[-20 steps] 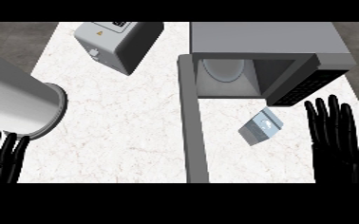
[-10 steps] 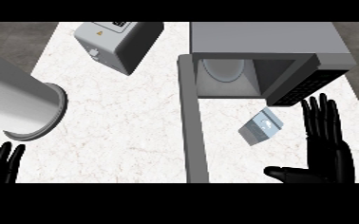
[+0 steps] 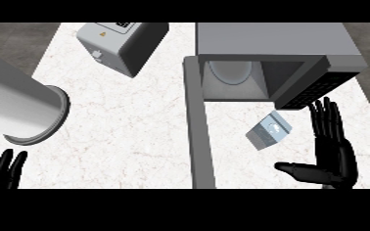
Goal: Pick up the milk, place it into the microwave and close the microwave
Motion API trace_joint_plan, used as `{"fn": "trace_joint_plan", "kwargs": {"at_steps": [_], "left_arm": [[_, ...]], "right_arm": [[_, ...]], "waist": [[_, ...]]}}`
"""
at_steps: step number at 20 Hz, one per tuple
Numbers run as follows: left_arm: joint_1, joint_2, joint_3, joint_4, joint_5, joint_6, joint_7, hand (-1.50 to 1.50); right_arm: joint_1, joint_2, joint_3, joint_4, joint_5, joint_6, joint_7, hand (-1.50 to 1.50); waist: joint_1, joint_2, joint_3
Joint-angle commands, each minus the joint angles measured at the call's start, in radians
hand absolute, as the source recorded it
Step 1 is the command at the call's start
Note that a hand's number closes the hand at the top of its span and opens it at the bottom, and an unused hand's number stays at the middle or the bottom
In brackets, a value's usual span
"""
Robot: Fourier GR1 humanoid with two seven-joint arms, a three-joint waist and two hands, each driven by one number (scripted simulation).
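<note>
The milk (image 3: 269, 131) is a small grey carton with a pale label, standing upright on the counter just in front of the microwave (image 3: 274, 58). The microwave stands open, its door (image 3: 198, 127) swung out toward me as a long grey slab, and a round turntable (image 3: 231, 71) shows inside. My right hand (image 3: 331, 159) is open at the lower right, fingers straight and thumb pointing left, a short way right of and below the milk without touching it. Only the fingertips of my left hand (image 3: 10, 167) show at the lower left corner.
A grey toaster-like appliance (image 3: 119, 44) sits at the back left. A large grey cylinder (image 3: 25, 110) lies at the left edge. White marble counter (image 3: 130, 137) spreads between the cylinder and the open door. The door stands as a barrier left of the milk.
My right hand has come further into view and opened its thumb out to the left, near the milk. My left hand has sunk toward the lower left corner.
</note>
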Motion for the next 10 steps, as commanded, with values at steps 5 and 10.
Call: {"fn": "trace_joint_plan", "kwargs": {"at_steps": [5,10], "left_arm": [[0.015,-0.005,0.015,0.084,0.008,-0.016,-0.089,-1.5],[0.092,-0.005,-0.011,0.012,-0.002,-0.029,-0.076,-1.5]], "right_arm": [[0.009,-0.046,-0.003,0.086,0.011,0.064,-0.023,-1.5],[-0.159,-0.041,-0.024,0.415,0.081,0.021,-0.187,-1.5]], "waist": [[-0.004,-0.001,-0.001],[0.007,0.0,0.0]]}}
